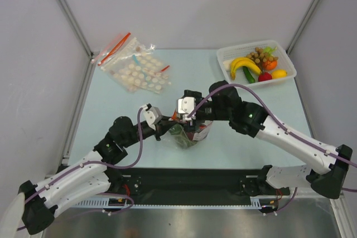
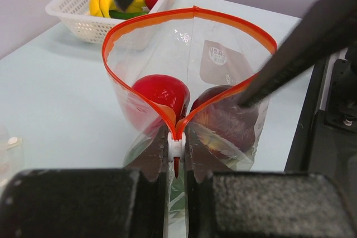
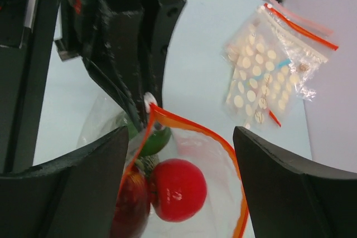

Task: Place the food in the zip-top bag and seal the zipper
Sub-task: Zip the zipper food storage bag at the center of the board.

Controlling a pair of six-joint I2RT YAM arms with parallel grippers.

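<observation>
The zip-top bag (image 1: 202, 132) stands at the table's middle with its mouth open, and its red zipper (image 2: 189, 12) forms a wide loop. My left gripper (image 2: 176, 163) is shut on the bag's near end, with the white slider (image 2: 176, 146) between its fingertips; in the top view it (image 1: 163, 126) is at the bag's left. Inside lie a shiny red fruit (image 2: 162, 93), a dark red piece (image 2: 226, 118) and a dark green ball (image 3: 155, 140). My right gripper (image 3: 178, 137) is open and empty, its fingers straddling the mouth from above (image 1: 187, 115).
A white basket (image 1: 281, 62) at the back right holds bananas, grapes and other toy food; it also shows in the left wrist view (image 2: 70, 12). Disc-patterned bags (image 1: 136, 69) lie at the back left, and show in the right wrist view (image 3: 268, 71).
</observation>
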